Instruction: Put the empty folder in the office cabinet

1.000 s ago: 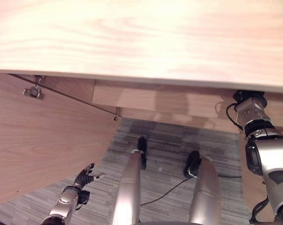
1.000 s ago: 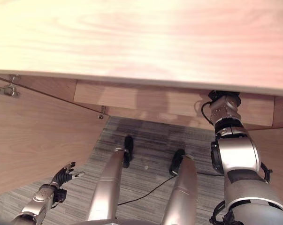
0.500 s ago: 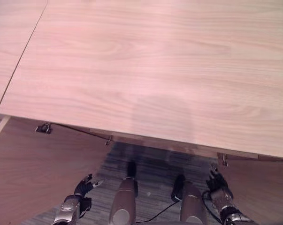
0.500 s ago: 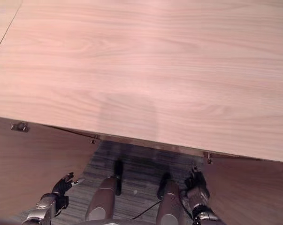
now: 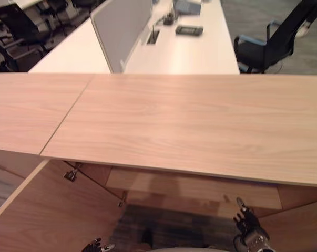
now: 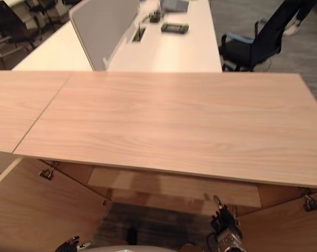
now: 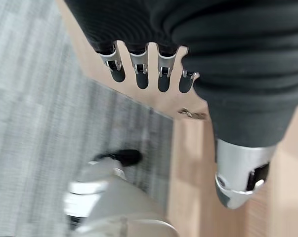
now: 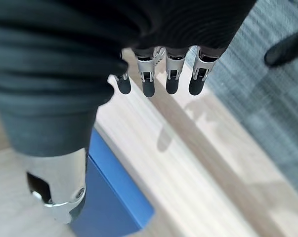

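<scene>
A blue folder (image 8: 111, 197) lies flat on a pale wooden shelf (image 8: 188, 163) inside the cabinet, in the right wrist view, close beside my right hand (image 8: 148, 81). That hand's fingers are straight and hold nothing. From the head it hangs low in front of the cabinet opening (image 6: 224, 223), below the wide wooden cabinet top (image 5: 190, 126). My left hand (image 5: 98, 245) is down at the lower left, open and empty, over grey carpet (image 7: 40, 123) in its wrist view.
The cabinet's left door (image 5: 48, 210) and right door (image 6: 289, 226) stand swung open toward me, with hinges (image 5: 70, 175) showing. Behind the cabinet stands a white desk (image 5: 169, 52) with a grey divider (image 5: 121, 26) and a black chair (image 5: 274, 42).
The camera has tilted up, from carpet and cabinet underside to the cabinet top and office. My right hand, reaching under the top a second ago, has drawn back out.
</scene>
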{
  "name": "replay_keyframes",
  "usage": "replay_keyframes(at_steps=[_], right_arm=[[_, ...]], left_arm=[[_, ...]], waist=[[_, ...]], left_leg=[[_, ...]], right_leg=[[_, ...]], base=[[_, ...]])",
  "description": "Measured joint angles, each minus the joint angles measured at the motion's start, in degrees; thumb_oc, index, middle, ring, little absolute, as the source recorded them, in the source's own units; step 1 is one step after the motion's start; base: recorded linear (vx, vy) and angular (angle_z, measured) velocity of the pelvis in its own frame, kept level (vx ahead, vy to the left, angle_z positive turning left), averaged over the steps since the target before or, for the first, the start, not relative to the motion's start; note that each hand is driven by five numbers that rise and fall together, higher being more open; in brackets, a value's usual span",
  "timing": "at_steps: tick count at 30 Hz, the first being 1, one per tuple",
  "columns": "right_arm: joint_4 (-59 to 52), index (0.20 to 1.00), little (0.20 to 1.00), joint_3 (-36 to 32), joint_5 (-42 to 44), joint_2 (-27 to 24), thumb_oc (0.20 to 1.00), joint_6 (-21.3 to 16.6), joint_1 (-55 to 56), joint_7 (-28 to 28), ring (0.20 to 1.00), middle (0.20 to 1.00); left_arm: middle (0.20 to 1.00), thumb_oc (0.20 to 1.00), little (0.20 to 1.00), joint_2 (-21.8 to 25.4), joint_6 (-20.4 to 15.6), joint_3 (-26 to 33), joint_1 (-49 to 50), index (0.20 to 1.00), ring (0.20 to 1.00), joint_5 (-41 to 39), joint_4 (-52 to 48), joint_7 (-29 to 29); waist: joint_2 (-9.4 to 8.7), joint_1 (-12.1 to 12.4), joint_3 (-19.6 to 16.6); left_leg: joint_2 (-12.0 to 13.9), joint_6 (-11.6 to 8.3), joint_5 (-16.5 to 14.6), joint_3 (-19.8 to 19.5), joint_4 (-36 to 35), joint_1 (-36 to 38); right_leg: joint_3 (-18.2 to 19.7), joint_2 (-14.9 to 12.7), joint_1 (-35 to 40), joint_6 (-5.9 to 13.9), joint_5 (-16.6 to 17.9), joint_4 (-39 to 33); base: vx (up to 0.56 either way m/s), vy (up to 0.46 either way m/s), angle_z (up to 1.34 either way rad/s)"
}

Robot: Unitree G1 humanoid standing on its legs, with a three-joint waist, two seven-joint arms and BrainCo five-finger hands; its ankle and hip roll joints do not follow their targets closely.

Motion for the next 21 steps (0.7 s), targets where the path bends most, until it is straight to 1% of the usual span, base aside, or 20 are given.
replay_keyframes(at_steps=[1,3,4,6,8,9,12,14,21], right_arm=[[1.00,1.000,1.000,1.27,-2.90,-0.09,1.000,0.26,0.93,0.51,1.000,1.000],[3.85,1.000,1.000,4.42,-8.37,-0.39,1.000,1.38,1.72,0.74,1.000,1.000],[4.58,1.000,1.000,7.72,-15.39,-0.80,1.000,2.60,3.48,0.92,1.000,1.000],[4.73,1.000,1.000,9.36,-22.67,-1.01,1.000,3.97,5.11,1.28,1.000,1.000],[6.63,1.000,1.000,12.00,-29.78,-1.61,1.000,4.95,5.52,1.51,1.000,1.000],[6.74,1.000,1.000,12.16,-31.77,-1.99,1.000,5.31,5.62,1.51,1.000,1.000],[6.61,1.000,1.000,12.11,-35.76,-2.56,1.000,5.44,5.62,1.47,1.000,1.000],[6.41,1.000,1.000,11.78,-36.10,-2.80,1.000,6.02,5.41,1.50,1.000,1.000],[5.65,1.000,1.000,11.65,-35.88,-2.62,1.000,6.42,5.50,1.47,1.000,1.000]], left_arm=[[1.000,1.000,1.000,-0.30,0.06,0.05,-0.82,1.000,1.000,0.01,0.60,0.03],[1.000,1.000,1.000,-1.32,0.11,0.08,-1.61,1.000,1.000,0.20,2.30,0.07],[1.000,1.000,1.000,-2.75,0.14,0.02,-2.37,1.000,1.000,1.93,3.68,0.05],[1.000,1.000,1.000,-4.06,0.62,0.00,-2.63,1.000,1.000,2.30,4.22,0.06],[1.000,1.000,1.000,-4.24,1.17,-0.05,-2.67,1.000,1.000,2.66,4.29,0.12],[1.000,1.000,1.000,-4.24,1.26,-0.07,-2.56,1.000,1.000,3.70,4.30,0.14],[1.000,1.000,1.000,-4.24,2.20,-0.09,-2.45,1.000,1.000,3.86,4.30,0.19],[1.000,1.000,1.000,-4.26,2.36,-0.09,-2.36,1.000,1.000,3.86,4.30,0.21],[1.000,1.000,1.000,-4.32,2.36,-0.03,-2.05,1.000,1.000,3.85,4.28,0.78]], waist=[[-0.50,-0.26,-0.67],[-0.67,-0.36,-1.05],[-0.57,-0.51,-2.18],[-0.23,-1.06,-2.32],[-0.24,-1.00,-2.48],[-0.13,-0.97,-2.45],[0.42,-0.95,-2.42],[0.90,-0.77,-2.20],[1.07,-0.74,-1.94]], left_leg=[[-0.18,0.02,0.04,0.17,-0.19,0.55],[-0.48,0.03,0.01,0.49,-0.47,2.47],[-0.71,0.04,-0.02,0.65,-0.99,3.00],[-0.79,0.12,0.05,0.75,-0.98,3.46],[-0.85,0.22,0.12,1.07,-0.88,4.25],[-0.88,0.28,0.14,1.17,-0.90,4.35],[-0.82,0.37,0.04,1.26,-1.02,4.77],[-0.79,0.32,-0.37,1.61,-1.32,5.49],[-0.87,0.57,-0.05,1.73,-1.25,5.76]], right_leg=[[-0.04,0.20,1.42,0.16,1.03,-1.37],[-0.14,0.39,4.27,0.57,2.31,-4.29],[-0.09,0.31,4.90,0.70,2.81,-5.30],[0.22,0.28,5.35,0.83,3.30,-5.84],[0.44,0.19,5.98,0.80,3.54,-5.99],[0.56,0.11,6.02,0.88,3.57,-5.94],[0.94,0.07,6.78,1.20,3.69,-6.13],[1.55,-0.01,6.95,1.22,3.67,-5.97],[1.59,0.10,7.29,1.13,3.80,-6.12]], base=[[0.02,-0.005,-0.04],[-0.03,0.007,-0.04],[-0.06,0.015,-0.08],[-0.08,0.015,-0.09],[-0.07,0.015,-0.05],[-0.02,-0.003,-0.05],[0.00,-0.005,-0.05],[0.01,0.008,-0.09],[-0.01,0.010,0.00]])
